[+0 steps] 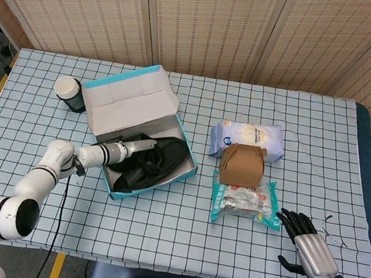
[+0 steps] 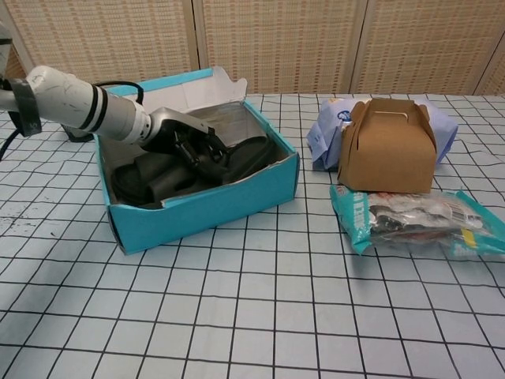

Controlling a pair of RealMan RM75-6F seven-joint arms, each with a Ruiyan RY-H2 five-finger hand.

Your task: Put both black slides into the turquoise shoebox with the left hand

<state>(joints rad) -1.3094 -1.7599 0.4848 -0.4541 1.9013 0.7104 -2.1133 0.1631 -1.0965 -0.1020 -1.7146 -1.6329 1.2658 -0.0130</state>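
The turquoise shoebox (image 1: 153, 184) (image 2: 207, 207) sits open at the left of the table, its lid standing up behind it. Both black slides lie inside it. One slide (image 2: 147, 178) fills the left part and the other slide (image 1: 167, 157) (image 2: 254, 153) lies towards the right end. My left hand (image 1: 137, 148) (image 2: 187, 141) reaches into the box from the left, its dark fingers curled around the strap of the right-hand slide. My right hand (image 1: 310, 245) hovers over the table at the front right, fingers spread and holding nothing; the chest view does not show it.
A paper cup (image 1: 68, 91) stands behind the box's lid at the far left. To the right of the box are a blue-white bag (image 1: 249, 138) (image 2: 325, 126), a brown carton (image 1: 242, 165) (image 2: 387, 147) and a teal snack packet (image 1: 245, 203) (image 2: 418, 221).
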